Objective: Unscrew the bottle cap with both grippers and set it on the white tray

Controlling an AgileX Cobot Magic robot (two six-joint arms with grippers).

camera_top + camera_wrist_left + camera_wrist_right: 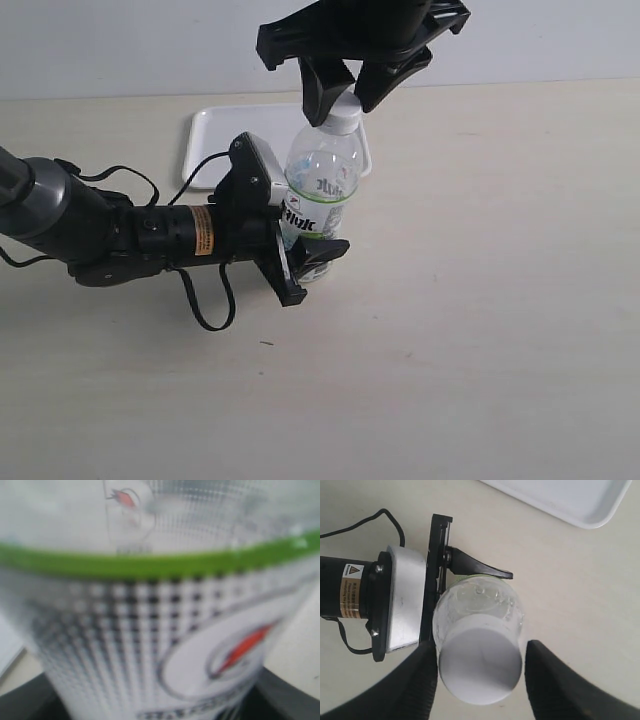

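Note:
The bottle (318, 195) stands upright on the table, its white-green label (150, 645) filling the blurred left wrist view. My left gripper (292, 228) comes in from the side and is shut on the bottle at the label; one finger (480, 570) shows beside the bottle. The bottle cap (343, 117) sits on the neck. My right gripper (342, 98) hangs over it from above, partly closed, with the bottle cap (481, 667) between its fingers (420, 685). One finger is at the cap's side and a narrow gap shows at the other. The white tray (232, 140) lies just behind the bottle.
The left arm's dark grey body with orange label (202, 232) and its looping cables (205, 305) lie across the table left of the bottle. A corner of the white tray (570, 502) shows in the right wrist view. Bare light wooden tabletop (480, 300) spreads right and front.

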